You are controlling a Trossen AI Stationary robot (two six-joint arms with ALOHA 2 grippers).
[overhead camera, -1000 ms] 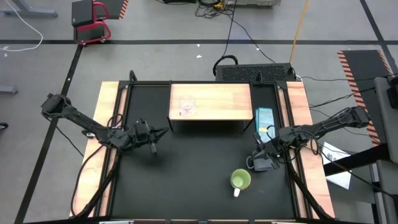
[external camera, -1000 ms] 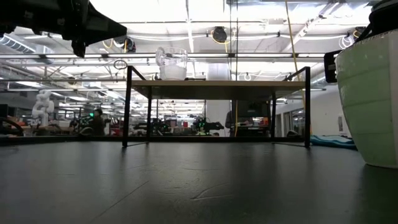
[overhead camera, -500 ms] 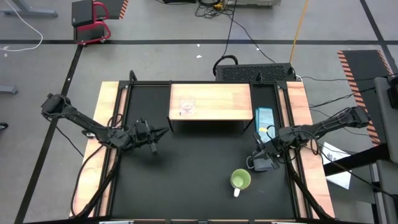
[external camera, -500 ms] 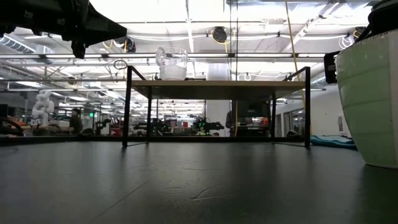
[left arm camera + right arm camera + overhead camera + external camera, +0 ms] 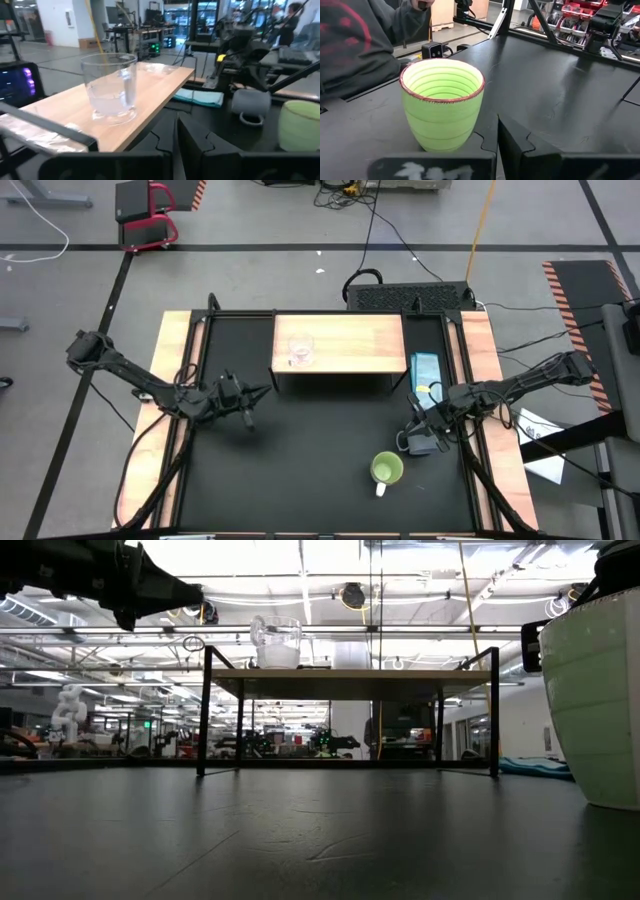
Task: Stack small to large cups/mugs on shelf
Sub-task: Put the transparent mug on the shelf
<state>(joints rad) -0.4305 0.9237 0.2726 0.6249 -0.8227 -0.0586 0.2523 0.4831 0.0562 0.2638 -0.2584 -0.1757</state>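
A clear glass cup [image 5: 300, 350] [image 5: 109, 87] stands upright on the left part of the light-wood shelf [image 5: 345, 340]. On the black table, near right, the lime-green mug [image 5: 387, 470] [image 5: 442, 102] sits upright with its white handle [image 5: 381, 489] toward the near edge. A grey-blue mug [image 5: 250, 101] rests on the table just beyond it, under my right arm. My right gripper [image 5: 497, 145] is shut and empty above that mug, pointing at the green one. My left gripper [image 5: 262, 392] [image 5: 176, 135] hovers shut and empty left of the shelf's near corner.
A teal packet [image 5: 425, 370] lies on the table right of the shelf. The shelf stands on thin black legs [image 5: 205, 710]. A person's dark sleeve [image 5: 355, 45] shows beyond the table's near right side. Light-wood strips [image 5: 175, 350] run along both table sides.
My left gripper has rolled a little about its own pointing line while staying in place. Nothing else has moved.
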